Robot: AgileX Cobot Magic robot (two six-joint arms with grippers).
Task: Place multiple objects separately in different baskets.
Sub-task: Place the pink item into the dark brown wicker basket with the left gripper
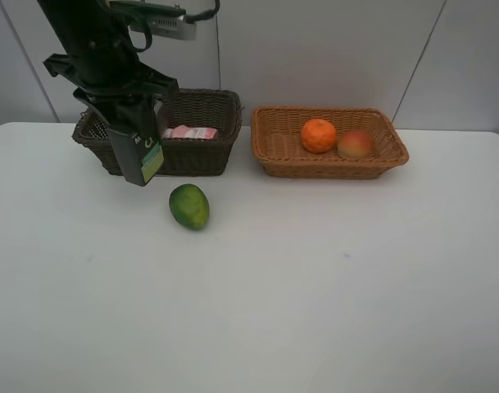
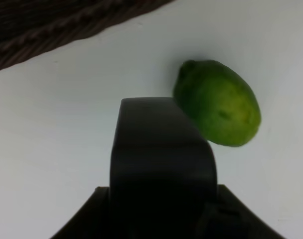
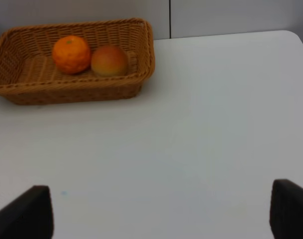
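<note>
Currently the left gripper (image 2: pixel 151 107) is clenched on nothing, the green fruit (image 2: pixel 218 102) lying on the table (image 2: pixel 66 129) well below its tips; jaws should be parted and centred around it first.

Bright, even light, soft shadows; both wrist views slightly blurred.

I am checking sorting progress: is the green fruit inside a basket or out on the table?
Out. The green fruit lies on the white table, in front of the dark basket, apart from it.
</note>
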